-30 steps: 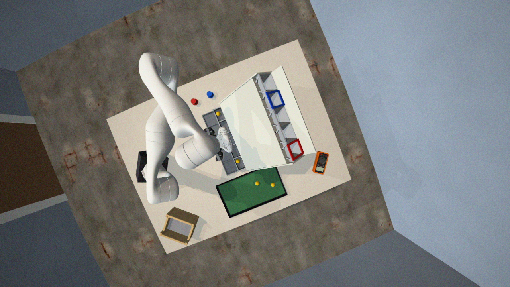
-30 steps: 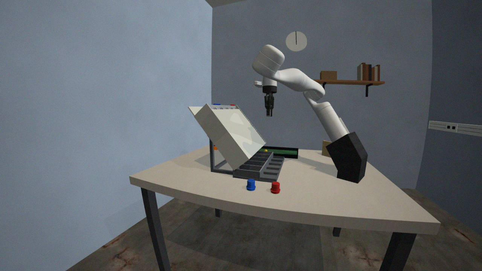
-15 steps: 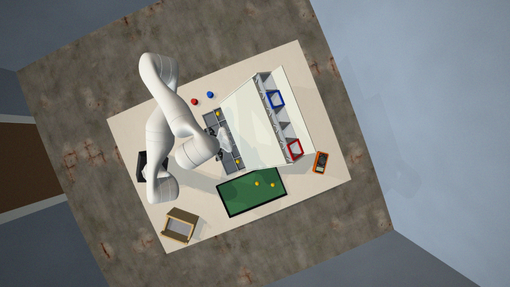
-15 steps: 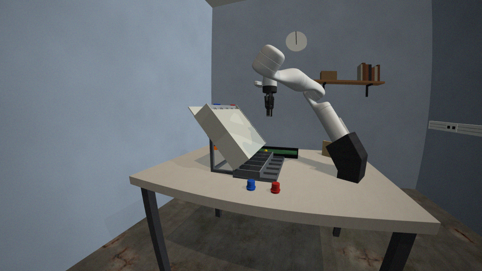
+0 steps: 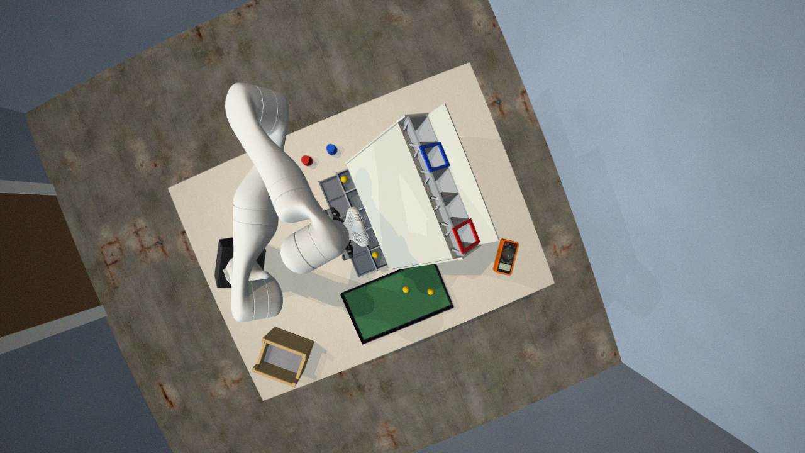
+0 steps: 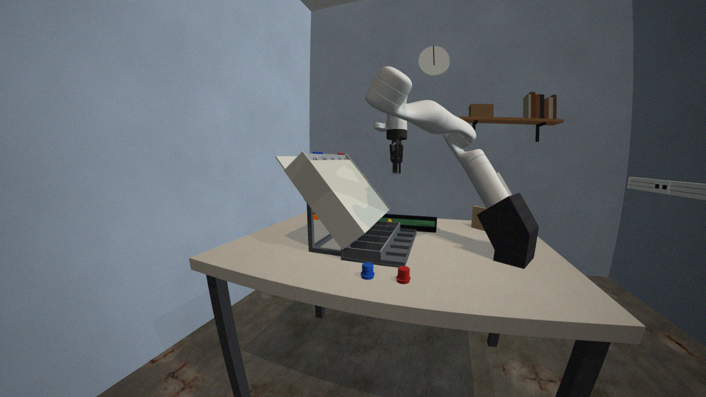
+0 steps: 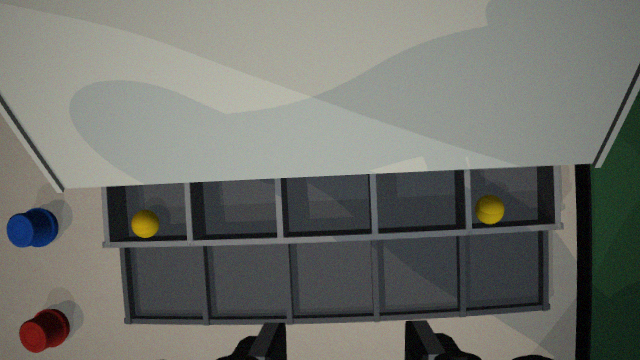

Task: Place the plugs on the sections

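Observation:
The red plug (image 7: 44, 330) and the blue plug (image 7: 32, 227) stand on the table left of the grey section tray (image 7: 335, 245). They also show in the side view, red (image 6: 403, 274) and blue (image 6: 367, 270). One yellow marble (image 7: 145, 223) lies in the leftmost section and another (image 7: 489, 209) in the rightmost. The flat front parts are bare. The white sloped cover (image 5: 388, 208) hides the pipes. The blue-banded funnel (image 5: 434, 156) and the red-banded funnel (image 5: 465, 236) sit at its top. My gripper (image 6: 395, 167) hangs high above the tray's front, partly open, with nothing between its fingers.
A green marble tray (image 5: 397, 302) with two yellow marbles (image 5: 405, 289) lies beside the section tray. An orange multimeter (image 5: 505, 257) lies near the red-banded funnel. A wooden box (image 5: 283, 355) stands at the table edge near the arm's black base (image 5: 225, 262).

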Motion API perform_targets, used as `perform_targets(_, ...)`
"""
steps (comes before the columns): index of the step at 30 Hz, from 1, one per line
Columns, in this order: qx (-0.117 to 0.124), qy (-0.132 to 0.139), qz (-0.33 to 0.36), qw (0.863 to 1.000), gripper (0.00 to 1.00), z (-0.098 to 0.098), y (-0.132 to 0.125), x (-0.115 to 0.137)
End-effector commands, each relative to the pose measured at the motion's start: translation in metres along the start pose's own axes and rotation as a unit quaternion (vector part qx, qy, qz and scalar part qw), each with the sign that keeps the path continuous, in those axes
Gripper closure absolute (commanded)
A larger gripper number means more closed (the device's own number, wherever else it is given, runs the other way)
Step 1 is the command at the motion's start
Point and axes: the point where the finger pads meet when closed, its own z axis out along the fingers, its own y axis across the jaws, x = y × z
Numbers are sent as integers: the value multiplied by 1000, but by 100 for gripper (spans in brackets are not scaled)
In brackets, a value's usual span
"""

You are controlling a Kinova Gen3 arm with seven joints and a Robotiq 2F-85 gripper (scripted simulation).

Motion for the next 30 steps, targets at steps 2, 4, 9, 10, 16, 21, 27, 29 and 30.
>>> perform_targets(2,6,5,4,1000,50,42,68,-2)
perform_targets(4,6,5,4,1000,50,54,88,-4)
perform_targets(9,6,5,4,1000,50,68,110,-3)
perform_targets(10,6,5,4,1000,50,68,110,-3)
perform_targets(16,-4,-3,-15,1000,50,86,139,-3)
perform_targets(21,-4,-3,-15,1000,50,86,139,-3)
perform_targets(27,-4,-3,-15,1000,50,86,139,-3)
perform_targets(29,-4,-3,-15,1000,50,86,139,-3)
perform_targets(30,-4,-3,-15,1000,50,86,139,-3)
